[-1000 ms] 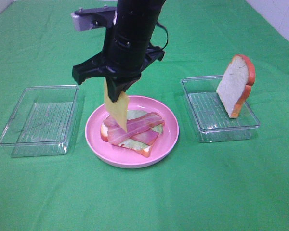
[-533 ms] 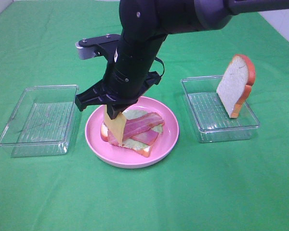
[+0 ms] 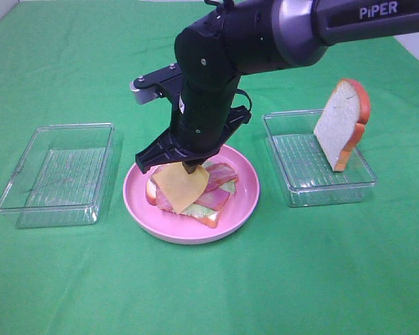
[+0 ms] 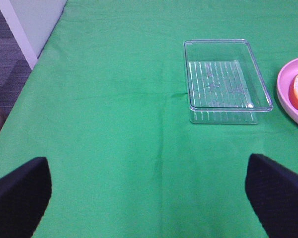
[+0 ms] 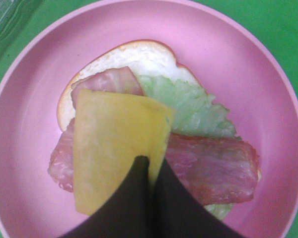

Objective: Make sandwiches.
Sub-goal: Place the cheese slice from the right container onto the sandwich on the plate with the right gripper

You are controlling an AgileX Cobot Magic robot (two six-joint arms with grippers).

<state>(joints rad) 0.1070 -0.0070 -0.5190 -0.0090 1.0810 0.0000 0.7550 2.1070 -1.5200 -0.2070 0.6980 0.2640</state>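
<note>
Right gripper (image 3: 193, 167) pinched shut on the cheese square (image 5: 116, 144), which lies tilted over bacon strips (image 5: 213, 166), lettuce (image 5: 188, 104) and bottom bread slice (image 5: 139, 57) on the pink plate (image 3: 244, 202). The arm blocks the stack's rear. Second bread slice (image 3: 342, 122) stands upright in the right tray (image 3: 293, 192); left tray (image 3: 56, 174) sits beside the plate. Left gripper (image 4: 149, 198): fingers wide apart, apparently holding nothing.

Cheese square (image 3: 181, 186) now lowered at a tilt over bacon (image 3: 218, 183), still gripped.
</note>
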